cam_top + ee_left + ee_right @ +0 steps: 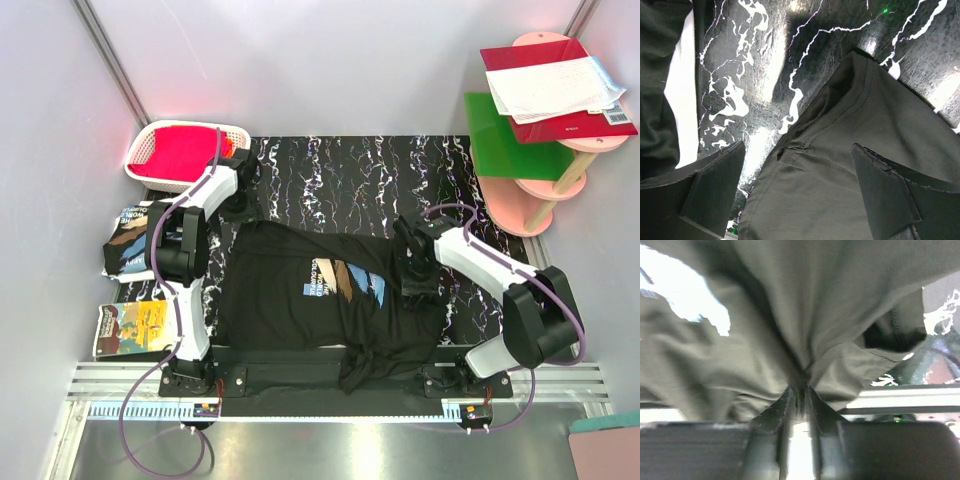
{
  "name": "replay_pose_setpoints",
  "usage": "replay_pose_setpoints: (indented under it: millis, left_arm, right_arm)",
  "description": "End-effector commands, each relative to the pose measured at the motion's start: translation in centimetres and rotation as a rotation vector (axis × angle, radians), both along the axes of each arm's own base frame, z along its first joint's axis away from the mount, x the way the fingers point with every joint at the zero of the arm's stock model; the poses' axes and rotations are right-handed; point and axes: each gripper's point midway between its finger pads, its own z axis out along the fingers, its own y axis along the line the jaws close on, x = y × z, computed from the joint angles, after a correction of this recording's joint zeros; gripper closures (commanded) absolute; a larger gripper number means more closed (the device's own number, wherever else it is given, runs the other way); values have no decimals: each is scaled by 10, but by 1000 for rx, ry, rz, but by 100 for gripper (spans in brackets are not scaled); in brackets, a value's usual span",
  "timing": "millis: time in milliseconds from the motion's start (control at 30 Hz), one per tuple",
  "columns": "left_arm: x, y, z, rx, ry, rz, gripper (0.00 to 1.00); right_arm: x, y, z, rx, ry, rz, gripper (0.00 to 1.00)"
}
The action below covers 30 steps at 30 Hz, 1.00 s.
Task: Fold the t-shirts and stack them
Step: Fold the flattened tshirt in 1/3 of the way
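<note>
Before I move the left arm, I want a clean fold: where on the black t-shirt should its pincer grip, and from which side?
Probably the stitched corner of the black t-shirt, which lies flat and pointed on the marbled table. Come straight down from above: the open left pincer straddles its edge, one finger over bare table.

You can partly read the print on the black t-shirt (300,300); its blurred cloth lies under the right gripper (799,389), and the left arm (183,250) hides part of the folded shirt (128,242) beside it.
</note>
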Motion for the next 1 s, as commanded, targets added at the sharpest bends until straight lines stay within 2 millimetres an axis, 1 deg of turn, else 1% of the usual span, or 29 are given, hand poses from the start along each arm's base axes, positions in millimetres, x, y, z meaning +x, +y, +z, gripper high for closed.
replay_pose_setpoints:
  millis: [0, 33, 67, 100, 167, 200, 233, 267, 300, 333, 367, 400, 433, 467, 500, 533, 567, 600, 633, 700, 800, 867, 900, 933, 967]
  left_arm:
    - [4, -3, 20, -1, -54, -5, 6]
    - [3, -4, 21, -3, -54, -12, 6]
    - [4, -4, 23, 1, -61, -12, 6]
    - [3, -4, 24, 1, -62, -15, 5]
    - [6, -7, 30, -4, -82, -20, 5]
    - [8, -8, 33, -5, -93, -26, 5]
    - [9, -10, 34, -6, -96, -35, 5]
    - [10, -12, 34, -6, -99, -38, 5]
    - [12, -13, 35, -7, -102, -42, 5]
    - [13, -16, 35, -7, -102, -47, 5]
    - [14, -17, 31, -8, -95, -47, 5]
    - [15, -19, 30, -7, -95, -52, 5]
    - [14, -21, 28, -8, -89, -55, 6]
    - [15, -23, 24, -8, -83, -55, 9]
    - [15, -24, 23, -9, -82, -57, 20]
    - [16, -27, 20, -11, -81, -59, 31]
    - [16, -28, 18, -13, -81, -61, 53]
    - [17, -31, 18, -18, -85, -63, 79]
    - [17, -33, 14, -20, -76, -63, 100]
    - [19, -35, 12, -20, -77, -66, 100]
    - [20, -39, 3, -19, -54, -80, 100]
    - [21, -40, -6, -20, -34, -81, 100]
    - [23, -41, -7, -18, -33, -83, 100]
    - [23, -40, -14, -8, -18, -79, 100]
    - [20, -38, -17, 1, 0, -77, 100]
  right_arm:
    - [38, 25, 50, 117, -186, 40, 47]
    - [43, 26, 56, 125, -207, 48, 30]
    - [47, 27, 60, 126, -224, 62, 23]
    - [55, 30, 70, 136, -257, 69, 23]
    - [64, 28, 76, 115, -291, 79, 23]
    - [73, 27, 82, 101, -323, 78, 23]
    - [81, 20, 82, 55, -357, 74, 23]
    - [87, 18, 80, 32, -372, 71, 23]
    - [96, 18, 80, 20, -401, 71, 25]
    - [105, 12, 78, -25, -427, 57, 27]
    - [111, 12, 71, -44, -424, 56, 30]
    - [116, 13, 67, -55, -427, 60, 41]
    - [122, 10, 63, -80, -430, 48, 57]
    - [126, 12, 51, -97, -402, 51, 88]
    - [130, 13, 45, -109, -397, 44, 100]
    - [133, 14, 39, -118, -389, 39, 100]
    - [137, 15, 26, -133, -362, 44, 100]
    - [141, 15, 20, -145, -361, 37, 100]
    - [144, 13, 7, -181, -335, 39, 100]
    - [151, 11, 1, -216, -333, 29, 100]
    - [161, 2, -12, -302, -317, 14, 100]
    - [169, -5, -21, -370, -313, 2, 100]
    - [170, -8, -23, -399, -305, 3, 100]
    - [173, -14, -29, -446, -300, 5, 100]
    - [178, -16, -29, -471, -307, 0, 100]
